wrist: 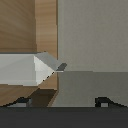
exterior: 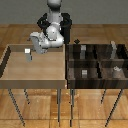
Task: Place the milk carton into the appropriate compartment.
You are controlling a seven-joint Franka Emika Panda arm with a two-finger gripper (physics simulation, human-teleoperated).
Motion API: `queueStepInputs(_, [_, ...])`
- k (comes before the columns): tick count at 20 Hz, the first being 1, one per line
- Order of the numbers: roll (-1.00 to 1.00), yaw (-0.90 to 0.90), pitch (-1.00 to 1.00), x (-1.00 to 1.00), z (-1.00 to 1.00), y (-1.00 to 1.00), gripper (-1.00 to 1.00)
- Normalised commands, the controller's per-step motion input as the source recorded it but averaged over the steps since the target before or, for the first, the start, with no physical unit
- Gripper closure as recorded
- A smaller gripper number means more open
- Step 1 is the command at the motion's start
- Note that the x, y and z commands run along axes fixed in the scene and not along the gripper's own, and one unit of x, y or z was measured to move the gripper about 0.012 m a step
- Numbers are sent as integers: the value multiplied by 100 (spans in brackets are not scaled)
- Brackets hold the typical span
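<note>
The milk carton (exterior: 28, 54) is a tiny upright grey box with a white top. It stands on the floor of the light wooden bin (exterior: 35, 80), near the far corner on the exterior view's left. My gripper (exterior: 35, 45) hangs just above and beside it, towards the robot, and it is open and empty. In the wrist view the carton (wrist: 25, 69) shows its white top and a grey side next to the bin's wooden wall (wrist: 45, 25). Both dark fingertips (wrist: 20, 101) show spread wide, with the carton off to one side and not between them.
A dark wooden divider box (exterior: 97, 65) with several compartments stands on the exterior view's right and holds small grey shapes (exterior: 85, 73). A small dark object (exterior: 76, 41) sits at its far edge. Both boxes stand on thin-legged tables.
</note>
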Motion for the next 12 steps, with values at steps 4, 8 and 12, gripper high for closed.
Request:
queueStepInputs(4, [0,70,0,0,0,0,-100])
queueStepInputs(8, [0,0,0,0,0,0,-100])
queueStepInputs(12, [0,0,0,0,0,0,-100])
